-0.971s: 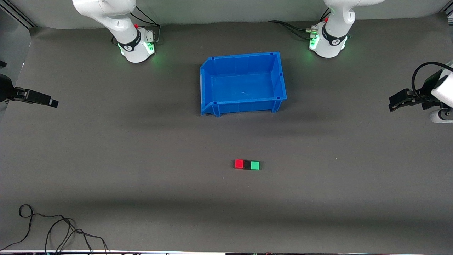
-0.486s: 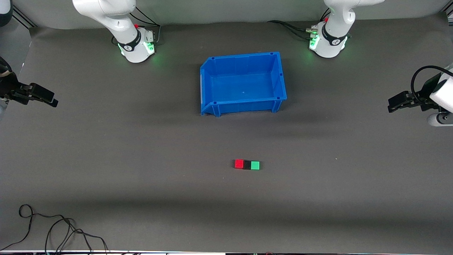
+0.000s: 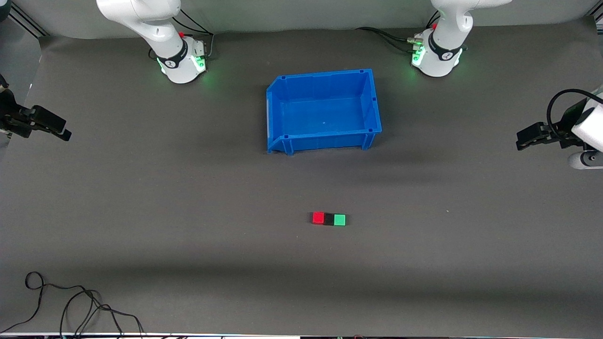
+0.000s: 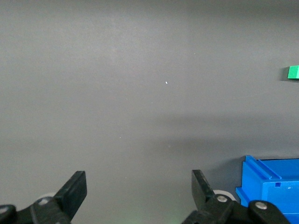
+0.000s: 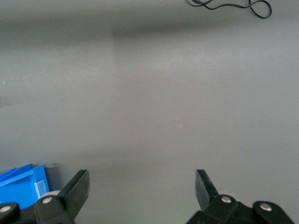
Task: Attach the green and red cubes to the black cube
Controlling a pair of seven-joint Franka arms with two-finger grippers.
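Observation:
On the dark mat, nearer to the front camera than the blue bin, three tiny cubes lie in one touching row: the red cube (image 3: pixel 318 217), the black cube (image 3: pixel 329 219) in the middle, and the green cube (image 3: pixel 339 219). The green cube (image 4: pixel 294 72) also shows at the edge of the left wrist view. My left gripper (image 3: pixel 522 141) hangs open over the left arm's end of the table, with nothing between its fingers (image 4: pixel 74 189). My right gripper (image 3: pixel 63 134) hangs open over the right arm's end, also empty, fingers (image 5: pixel 78 185) wide apart.
A blue bin (image 3: pixel 372 101) with nothing in it stands between the two arm bases and the cube row. A corner of the bin (image 4: pixel 268 182) shows in the left wrist view, and of the bin (image 5: pixel 23 184) in the right wrist view. A loose black cable (image 3: pixel 70 301) lies near the table's front corner.
The right gripper has drawn back a little toward its end of the table. The left gripper has barely shifted. The cubes have not moved.

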